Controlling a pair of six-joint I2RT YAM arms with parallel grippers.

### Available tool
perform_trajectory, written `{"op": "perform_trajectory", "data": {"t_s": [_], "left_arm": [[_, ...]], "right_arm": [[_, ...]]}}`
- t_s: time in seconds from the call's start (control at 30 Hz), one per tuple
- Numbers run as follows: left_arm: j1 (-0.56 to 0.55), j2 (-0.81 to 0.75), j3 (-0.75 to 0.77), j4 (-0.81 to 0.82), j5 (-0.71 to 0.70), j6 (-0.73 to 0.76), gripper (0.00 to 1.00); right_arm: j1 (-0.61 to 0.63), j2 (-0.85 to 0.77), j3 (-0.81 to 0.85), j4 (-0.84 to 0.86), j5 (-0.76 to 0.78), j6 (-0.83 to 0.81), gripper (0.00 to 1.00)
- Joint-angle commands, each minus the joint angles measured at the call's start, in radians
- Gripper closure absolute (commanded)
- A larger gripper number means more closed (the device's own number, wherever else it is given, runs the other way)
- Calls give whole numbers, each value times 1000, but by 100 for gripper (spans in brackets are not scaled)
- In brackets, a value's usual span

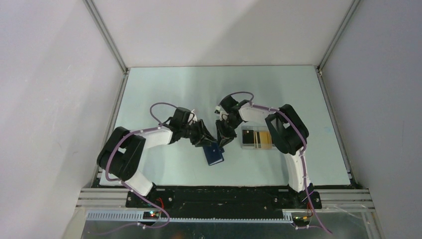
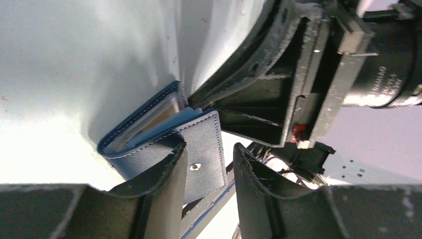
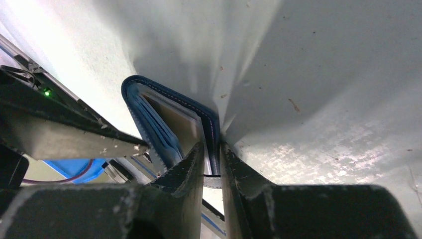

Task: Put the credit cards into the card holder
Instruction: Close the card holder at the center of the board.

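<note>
The navy-blue card holder lies on the table between both grippers, partly opened. My right gripper is shut on one cover of the card holder, holding it spread; in the top view this gripper is at its far right corner. My left gripper is open at the holder's flap with the pale snap; one finger rests against the holder. In the top view it is at the far left corner. Orange-yellow credit cards lie in a clear case. A tan surface shows inside the holder; I cannot tell whether it is a card.
The clear plastic case with a black card in it sits on the table right of the holder, beside the right arm's elbow. Grey walls enclose the table on the left, back and right.
</note>
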Motion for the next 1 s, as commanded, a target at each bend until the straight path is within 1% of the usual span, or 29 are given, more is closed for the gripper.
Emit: {"op": "perform_trajectory", "data": {"t_s": [0.0,0.1,0.23,0.37,0.47,0.53,0.6,0.63,0.67,0.7,0.73,0.77,0.83,0.87,0.97], "left_arm": [[-16,18,5,-10,-56,-1,57],[-26,20,38,-121,-122,43,56],[-30,24,51,-152,-150,59,57],[-36,35,61,-176,-159,83,59],[-47,52,74,-210,-179,98,61],[-51,60,77,-224,-195,102,63],[-55,64,77,-233,-207,102,64],[-57,65,78,-236,-211,102,64],[-59,65,79,-242,-217,102,64],[-60,64,80,-248,-219,102,64],[-61,62,82,-251,-220,103,64],[-61,58,83,-259,-224,104,64],[-60,48,87,-266,-228,107,64],[-61,45,89,-268,-229,108,64],[-61,28,95,-273,-223,110,63]], "right_arm": [[-11,-36,-12,-5,24,-42,78],[-13,-51,-12,-14,49,-43,78],[-15,-80,-12,-23,77,-47,78],[-23,-88,-12,-27,50,-67,78],[-25,-80,-12,-37,35,-83,78],[-24,-83,-13,-53,64,-90,78],[-19,-105,-17,-73,119,-101,73],[-13,-124,-18,-87,140,-109,68],[-8,-134,-19,-94,179,-117,65],[4,-152,-21,-107,198,-122,59],[19,-160,-21,-114,239,-130,56],[27,-174,-22,-126,262,-133,51],[50,-191,-23,-145,328,-144,45],[60,-201,-24,-151,369,-149,43],[69,-215,-35,-162,408,-160,39]]}}
